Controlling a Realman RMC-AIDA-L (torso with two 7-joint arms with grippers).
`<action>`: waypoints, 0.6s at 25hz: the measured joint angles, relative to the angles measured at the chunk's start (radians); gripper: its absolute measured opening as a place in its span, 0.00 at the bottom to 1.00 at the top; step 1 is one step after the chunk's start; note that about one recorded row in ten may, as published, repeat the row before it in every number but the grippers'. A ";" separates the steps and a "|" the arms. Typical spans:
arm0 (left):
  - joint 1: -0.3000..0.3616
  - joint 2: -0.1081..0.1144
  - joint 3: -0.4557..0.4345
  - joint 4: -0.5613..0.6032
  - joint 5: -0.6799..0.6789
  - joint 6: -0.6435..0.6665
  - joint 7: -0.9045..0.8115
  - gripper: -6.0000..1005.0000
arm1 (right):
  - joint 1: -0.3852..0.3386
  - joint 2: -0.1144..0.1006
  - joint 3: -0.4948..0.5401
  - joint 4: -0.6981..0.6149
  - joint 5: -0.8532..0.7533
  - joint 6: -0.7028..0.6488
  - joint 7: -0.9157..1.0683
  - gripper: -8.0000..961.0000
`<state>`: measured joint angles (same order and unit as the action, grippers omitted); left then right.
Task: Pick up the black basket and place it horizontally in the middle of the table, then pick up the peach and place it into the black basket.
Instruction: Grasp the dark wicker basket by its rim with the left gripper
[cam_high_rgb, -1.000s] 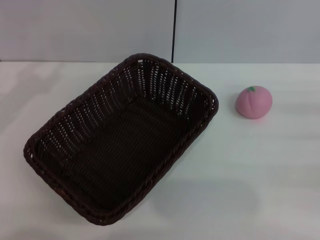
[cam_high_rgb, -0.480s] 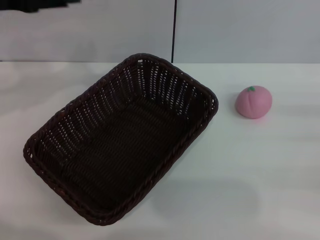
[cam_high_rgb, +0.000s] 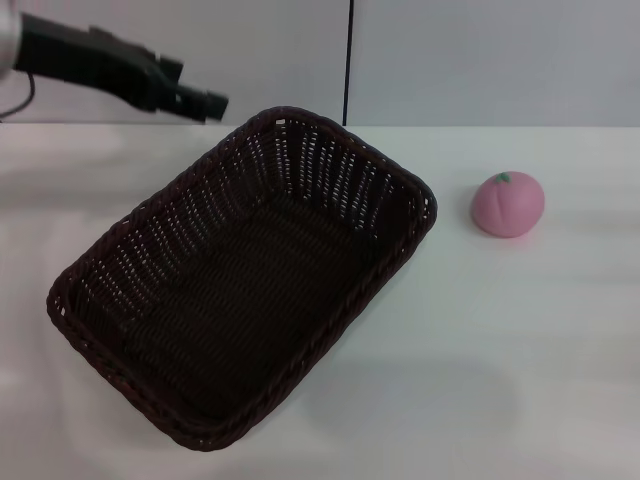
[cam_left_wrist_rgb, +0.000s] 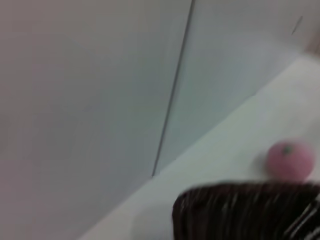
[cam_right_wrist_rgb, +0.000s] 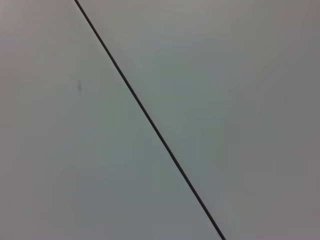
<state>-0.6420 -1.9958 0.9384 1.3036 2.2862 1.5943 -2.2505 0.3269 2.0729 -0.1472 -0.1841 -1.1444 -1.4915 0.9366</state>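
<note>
The black basket lies empty and diagonally on the white table, left of centre, with one corner towards the back wall. The pink peach sits on the table to the right of the basket, apart from it. My left gripper comes in from the upper left and hovers in the air just beyond the basket's far left side, touching nothing. The left wrist view shows the basket's rim and the peach behind it. My right gripper is out of view.
A pale wall with a dark vertical seam stands behind the table. The right wrist view shows only that wall and the seam. Bare tabletop lies in front of and to the right of the basket.
My left arm has come into the head view from the upper left and reached towards the basket's far side. The basket and the peach have not moved.
</note>
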 joint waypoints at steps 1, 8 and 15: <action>0.000 0.000 0.000 0.000 0.000 0.000 0.000 0.83 | -0.002 0.000 0.000 0.001 0.000 -0.001 0.000 0.55; -0.038 -0.062 0.011 -0.005 0.199 -0.019 -0.038 0.82 | -0.010 0.001 -0.003 0.008 0.000 -0.005 0.001 0.56; -0.029 -0.059 0.010 -0.042 0.226 -0.024 -0.059 0.81 | -0.013 0.001 -0.005 0.015 0.000 -0.003 0.000 0.56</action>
<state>-0.6712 -2.0551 0.9487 1.2613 2.5122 1.5702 -2.3093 0.3134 2.0740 -0.1519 -0.1686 -1.1443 -1.4948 0.9362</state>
